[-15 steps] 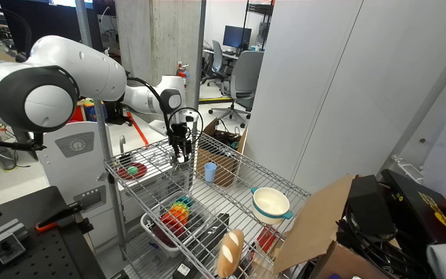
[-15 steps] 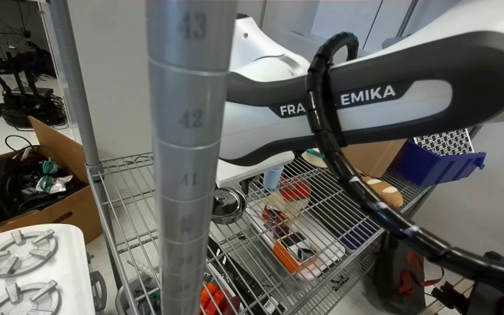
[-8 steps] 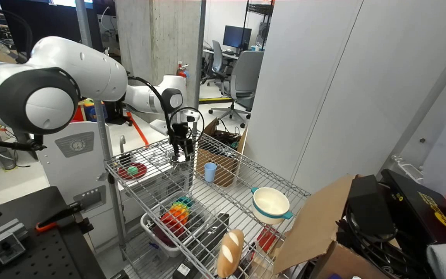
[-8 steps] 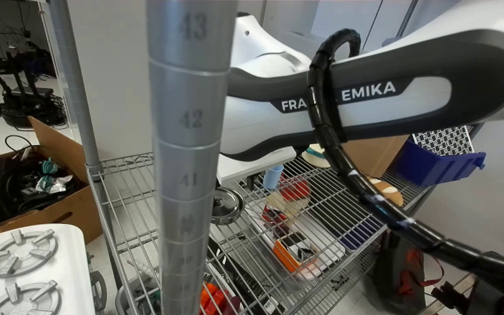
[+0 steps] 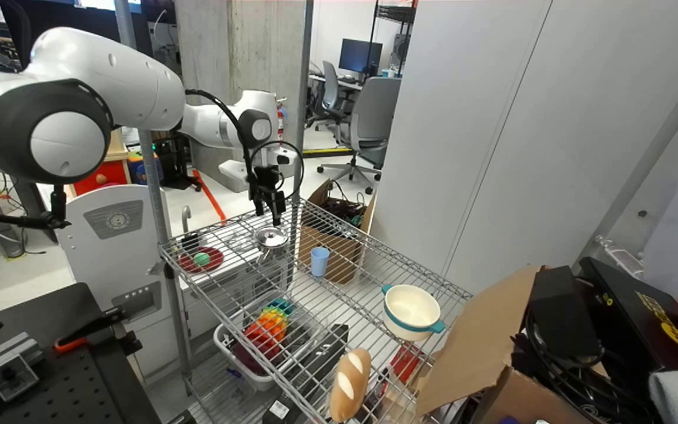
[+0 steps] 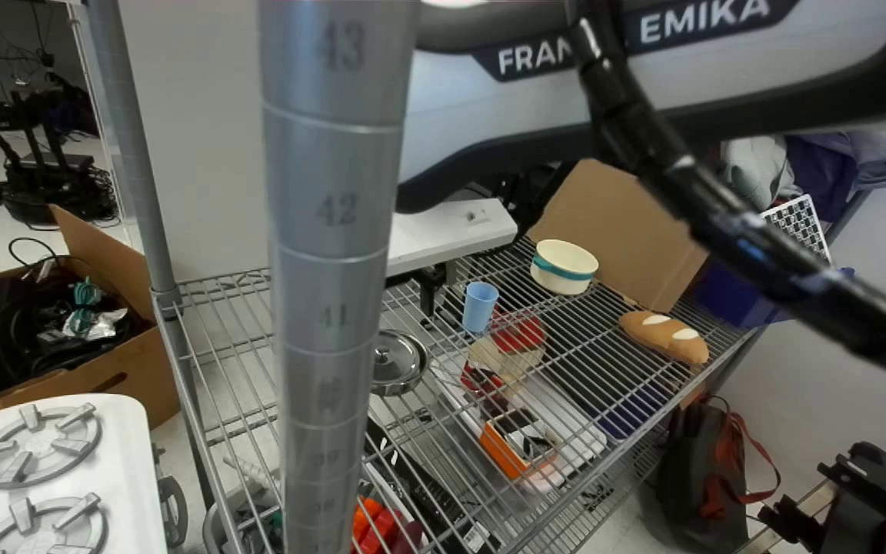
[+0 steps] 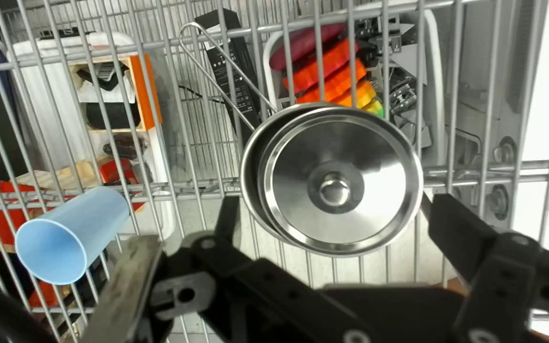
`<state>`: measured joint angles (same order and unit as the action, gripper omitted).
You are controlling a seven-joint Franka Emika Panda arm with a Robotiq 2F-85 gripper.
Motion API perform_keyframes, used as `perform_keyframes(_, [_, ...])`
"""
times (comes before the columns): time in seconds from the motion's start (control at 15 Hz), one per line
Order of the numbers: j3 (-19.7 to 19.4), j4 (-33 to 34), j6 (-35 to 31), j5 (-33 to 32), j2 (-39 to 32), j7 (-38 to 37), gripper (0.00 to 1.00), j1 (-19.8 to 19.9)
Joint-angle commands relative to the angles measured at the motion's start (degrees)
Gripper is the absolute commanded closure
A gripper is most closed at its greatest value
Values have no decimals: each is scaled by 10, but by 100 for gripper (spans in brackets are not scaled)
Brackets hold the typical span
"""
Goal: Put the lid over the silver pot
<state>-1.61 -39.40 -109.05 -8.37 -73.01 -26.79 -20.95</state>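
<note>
The silver lid (image 7: 350, 152), with a round knob, rests on the silver pot (image 7: 250, 171). A dark crescent of the pot's opening shows along the handle side in the wrist view. The pot's long wire handle (image 7: 227, 76) points up and left there. Lid (image 5: 271, 236) and pot (image 5: 270, 247) stand on the wire shelf near its corner post. They also show in an exterior view, where the lid (image 6: 395, 358) is partly hidden by a thick post. My gripper (image 5: 268, 216) hangs above the lid. In the wrist view my gripper (image 7: 336, 212) is open, fingers wide apart, holding nothing.
A blue cup (image 5: 319, 261) stands on the wire shelf (image 5: 339, 300) beside the pot. Farther along are a cream pot with teal handles (image 5: 411, 309) and a bread loaf (image 5: 350, 384). Shelf posts (image 5: 301, 118) rise close to the arm. A red plate (image 5: 200, 259) lies near the shelf.
My gripper has risen from around the lid and pot to above them, and the whole arm has lifted. The fingers look wider apart than a second ago. Lid and pot stay on the shelf.
</note>
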Motion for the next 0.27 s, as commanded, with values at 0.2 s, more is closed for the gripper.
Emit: perform_keyframes(0.2, [1,-2,1,-1,2,0,0,-1])
